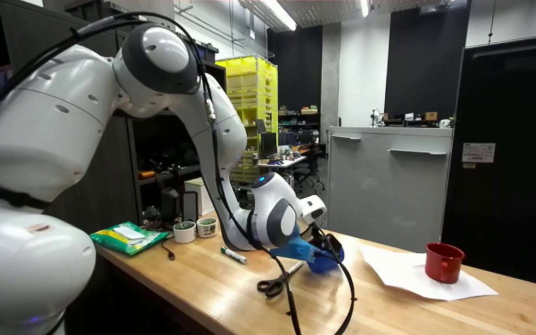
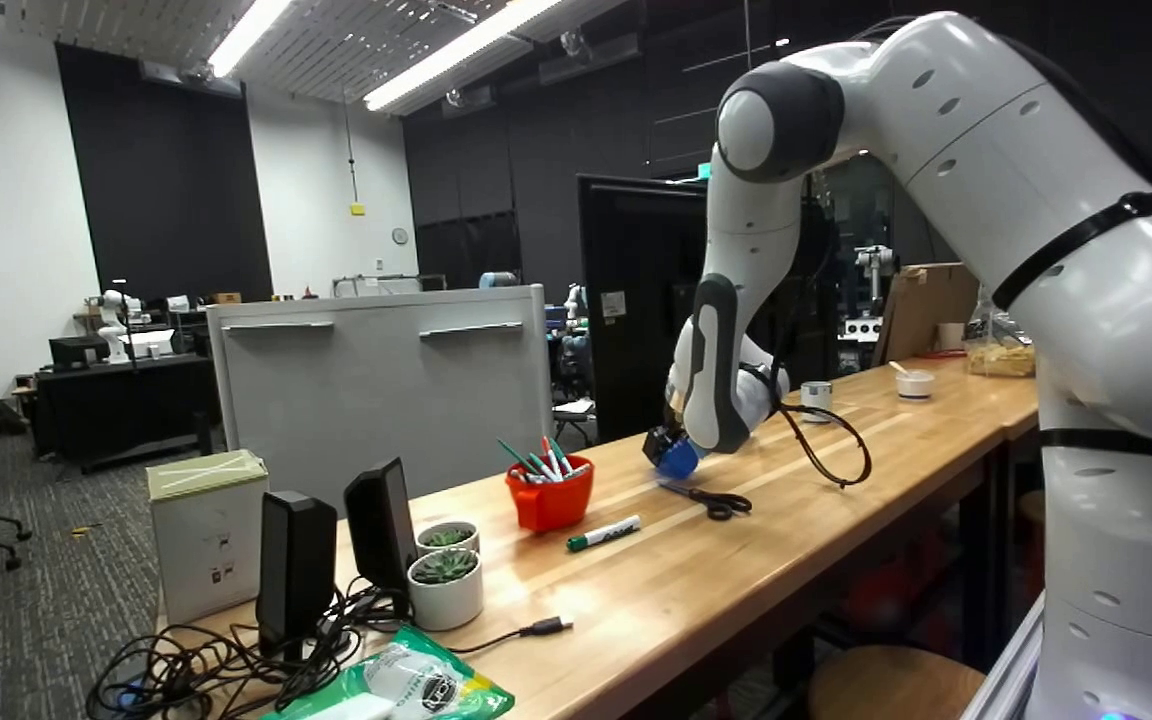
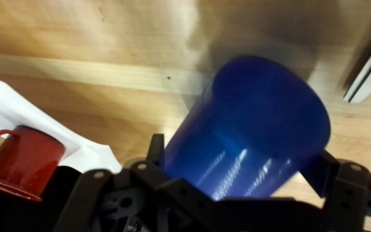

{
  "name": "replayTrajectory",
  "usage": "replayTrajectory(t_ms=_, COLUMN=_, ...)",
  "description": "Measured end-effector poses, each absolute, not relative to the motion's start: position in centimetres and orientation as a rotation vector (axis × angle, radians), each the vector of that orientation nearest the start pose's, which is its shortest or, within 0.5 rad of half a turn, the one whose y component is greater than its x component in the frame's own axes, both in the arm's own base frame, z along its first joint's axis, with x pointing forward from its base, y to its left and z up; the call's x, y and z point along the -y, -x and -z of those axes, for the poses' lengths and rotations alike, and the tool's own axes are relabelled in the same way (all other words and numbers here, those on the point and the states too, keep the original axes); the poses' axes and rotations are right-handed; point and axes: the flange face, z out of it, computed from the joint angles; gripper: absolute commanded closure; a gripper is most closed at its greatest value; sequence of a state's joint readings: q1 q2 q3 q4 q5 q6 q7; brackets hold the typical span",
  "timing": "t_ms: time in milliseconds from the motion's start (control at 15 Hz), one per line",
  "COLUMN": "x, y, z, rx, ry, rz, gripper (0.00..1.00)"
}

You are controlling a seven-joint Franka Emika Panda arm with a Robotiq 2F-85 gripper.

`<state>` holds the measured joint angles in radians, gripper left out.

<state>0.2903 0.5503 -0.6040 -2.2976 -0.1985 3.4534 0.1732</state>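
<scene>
Some pale wooden tabletop [image 3: 130,87] separates black-handled scissors [image 1: 275,283] from white paper [image 3: 79,153]; the wide-spread black gripper [image 3: 241,149] straddles a glossy blue cylindrical cup [image 3: 246,129], whether clamped I cannot tell.

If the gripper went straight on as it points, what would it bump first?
Likely the blue cup between the jaws of the gripper; beyond it, the wooden table, though how far is unclear.

Both exterior views stand near the arm [image 1: 161,58] on opposite sides, above the table [image 2: 696,560], facing the same grey partition [image 2: 376,385], while the wrist view faces down from close up, sharing the blue cup [image 3: 246,129] with both
</scene>
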Motion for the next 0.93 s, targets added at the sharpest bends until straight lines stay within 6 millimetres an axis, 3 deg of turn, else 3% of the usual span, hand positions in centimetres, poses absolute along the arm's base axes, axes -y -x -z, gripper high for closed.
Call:
replayTrajectory(t_ms=467, x=13.6, y=-54.3, z=-20.6, rx=-0.199, ry=3.266, rz=0.976, gripper=0.0)
replayTrajectory(t_ms=733, x=13.7, y=-54.8, z=-21.2, rx=-0.182, ry=3.274, rz=0.818, gripper=0.0)
replayTrajectory(t_ms=933, x=14.0, y=-55.3, z=-22.8, rx=-0.163, ry=3.29, rz=0.659, gripper=0.0)
